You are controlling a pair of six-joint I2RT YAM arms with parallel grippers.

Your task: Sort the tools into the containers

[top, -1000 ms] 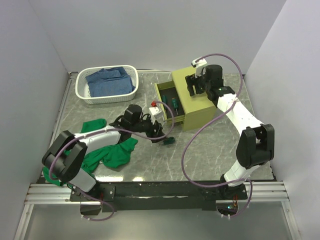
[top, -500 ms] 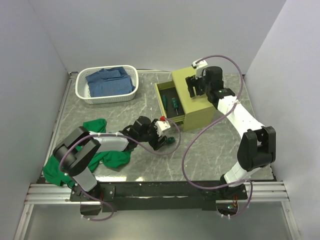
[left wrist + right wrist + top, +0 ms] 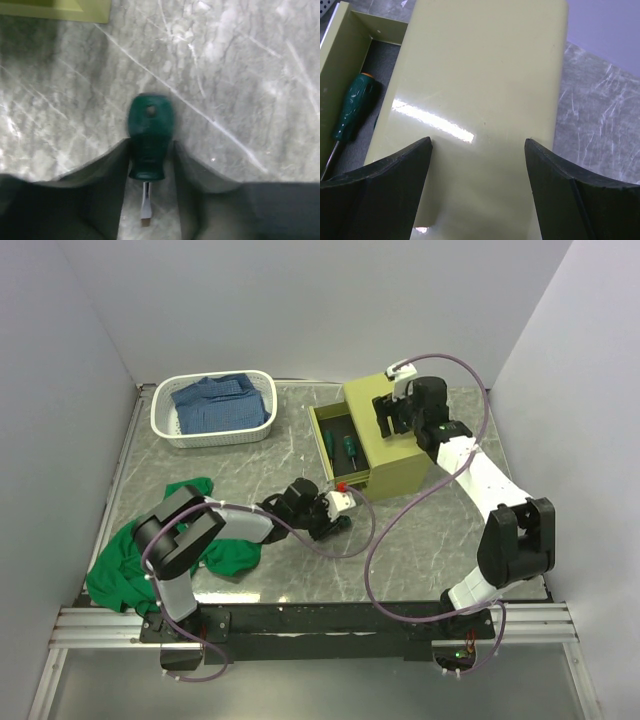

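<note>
On the marble table lies a stubby green-handled screwdriver [image 3: 150, 135], its blade pointing back toward the wrist. My left gripper [image 3: 151, 150] is low on the table in front of the tool chest [image 3: 395, 455], shut on the handle with a finger against each side. The olive-yellow chest has one drawer [image 3: 318, 440] pulled out to the left, and two green-handled screwdrivers [image 3: 347, 448] lie inside it. My right gripper [image 3: 477, 150] hovers open over the chest's flat top [image 3: 485, 75], holding nothing. One drawer screwdriver [image 3: 354, 107] shows in the right wrist view.
A white lattice basket [image 3: 165, 422] holding blue cloth [image 3: 215, 400] stands at the back left. A green cloth [image 3: 225, 550] is bunched under and beside my left arm. Purple cables loop from both wrists. Grey walls close in the table on three sides.
My left gripper has dropped to the table, shifted right toward the chest, and closed its fingers onto the stubby screwdriver's handle. The right arm has hardly moved.
</note>
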